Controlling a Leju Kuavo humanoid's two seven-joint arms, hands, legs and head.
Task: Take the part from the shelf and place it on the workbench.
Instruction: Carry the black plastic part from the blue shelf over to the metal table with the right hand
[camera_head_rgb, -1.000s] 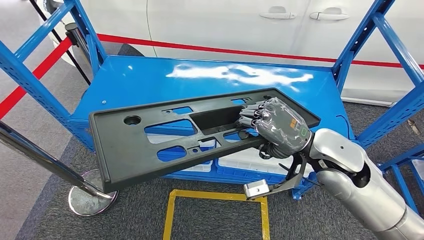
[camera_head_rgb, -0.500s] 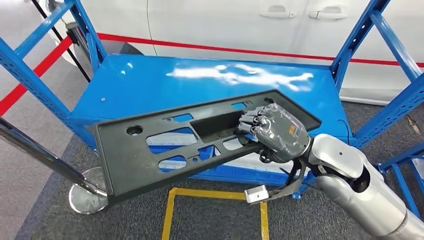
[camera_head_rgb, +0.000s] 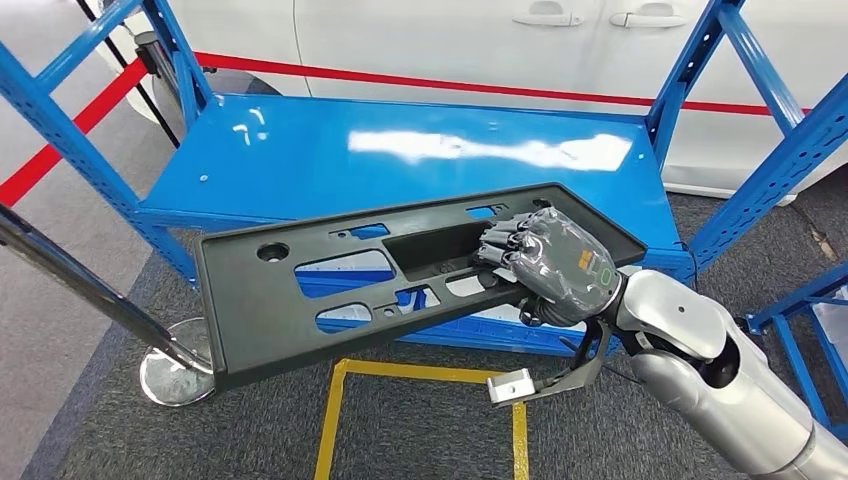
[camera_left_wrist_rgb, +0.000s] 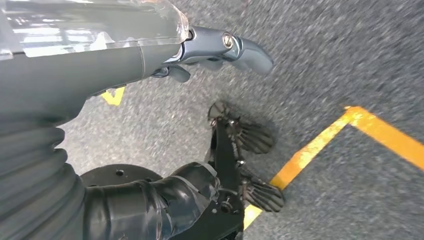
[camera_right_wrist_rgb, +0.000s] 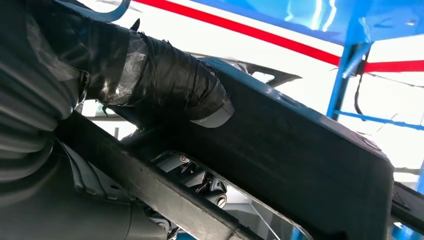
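Observation:
The part (camera_head_rgb: 255, 320) is a long black plastic panel with several cut-outs. My right hand (camera_head_rgb: 555, 265) grips it near its right end, fingers hooked into a central opening, and holds it tilted in front of the blue shelf (camera_head_rgb: 400, 165) and above its front edge. In the right wrist view the taped thumb (camera_right_wrist_rgb: 165, 80) presses on the panel's dark rim (camera_right_wrist_rgb: 300, 150). My left hand (camera_left_wrist_rgb: 150, 55) hangs over the carpet with its thumb (camera_left_wrist_rgb: 240, 47) stretched out and nothing in it.
Blue shelf uprights (camera_head_rgb: 770, 150) rise at both sides. A stanchion with a round metal base (camera_head_rgb: 175, 375) and a red belt (camera_head_rgb: 60, 140) stand to the left. A white car (camera_head_rgb: 450, 40) is behind the shelf. Yellow floor tape (camera_head_rgb: 420, 372) marks the carpet below.
The whole picture has shifted slightly, so the camera moved. The panel stays in my right hand and is in about the same place as before.

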